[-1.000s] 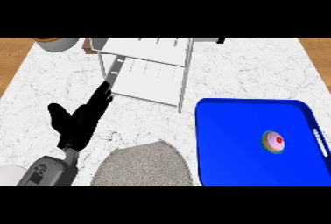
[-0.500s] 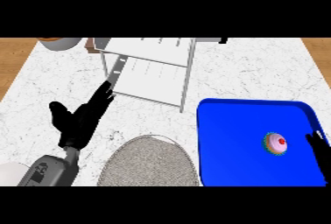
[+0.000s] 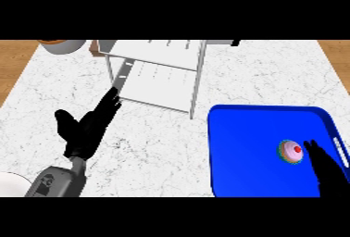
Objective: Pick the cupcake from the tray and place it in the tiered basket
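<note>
A cupcake (image 3: 292, 151) with pink icing and a red cherry stands on the blue tray (image 3: 253, 139) at the lower right. My right hand (image 3: 331, 172) comes in from the lower right with straight fingers, their tips just right of the cupcake and close to it. The white tiered basket (image 3: 160, 71) stands at the back centre, its shelves bare. My left hand (image 3: 85, 128) rests open at the left, fingertips near the basket's front left post.
A brown-rimmed bowl (image 3: 61, 45) sits at the back left corner. A white round object (image 3: 12, 184) shows at the lower left edge. Bare marble counter lies between the basket and the tray.
My right hand has moved further onto the tray, up to the cupcake. The grey round mat at the bottom is out of sight. The left hand holds still.
</note>
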Robot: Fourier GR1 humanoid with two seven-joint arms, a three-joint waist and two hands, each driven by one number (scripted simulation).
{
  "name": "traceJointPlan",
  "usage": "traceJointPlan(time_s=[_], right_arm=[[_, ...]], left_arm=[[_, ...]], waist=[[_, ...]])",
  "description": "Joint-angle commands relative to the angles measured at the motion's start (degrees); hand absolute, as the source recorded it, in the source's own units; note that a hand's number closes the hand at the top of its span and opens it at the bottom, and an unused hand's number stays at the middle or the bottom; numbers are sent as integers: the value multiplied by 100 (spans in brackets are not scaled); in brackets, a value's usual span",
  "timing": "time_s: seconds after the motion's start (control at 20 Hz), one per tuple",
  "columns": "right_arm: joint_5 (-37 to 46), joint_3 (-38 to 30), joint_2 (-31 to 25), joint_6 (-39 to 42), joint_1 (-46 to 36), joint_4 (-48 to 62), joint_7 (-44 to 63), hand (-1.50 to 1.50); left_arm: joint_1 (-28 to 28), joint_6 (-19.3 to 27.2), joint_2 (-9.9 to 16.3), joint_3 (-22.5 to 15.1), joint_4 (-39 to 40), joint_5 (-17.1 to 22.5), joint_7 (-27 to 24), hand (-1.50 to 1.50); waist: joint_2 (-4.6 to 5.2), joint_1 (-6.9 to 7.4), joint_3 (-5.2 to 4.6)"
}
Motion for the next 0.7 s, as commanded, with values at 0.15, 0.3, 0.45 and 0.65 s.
traceJointPlan(time_s=[0.15, 0.3, 0.45, 0.65], right_arm=[[258, -362, 256, -423, -185, 692, -381, -150], [231, -550, 352, -619, -363, 1085, -532, -150], [167, -594, 366, -591, -97, 795, -756, -150], [382, -681, 543, -588, -366, 1091, -768, -150]], left_arm=[[147, -265, -286, 186, 281, -339, -352, 0], [-50, -300, -113, 472, -120, -176, 316, 0], [-318, -657, -59, 779, 252, -113, 288, 0], [-89, -434, -570, 498, 193, -614, 172, 0]], waist=[[1, -8, 1], [0, 4, 2], [1, -20, 0], [0, -11, 0]])
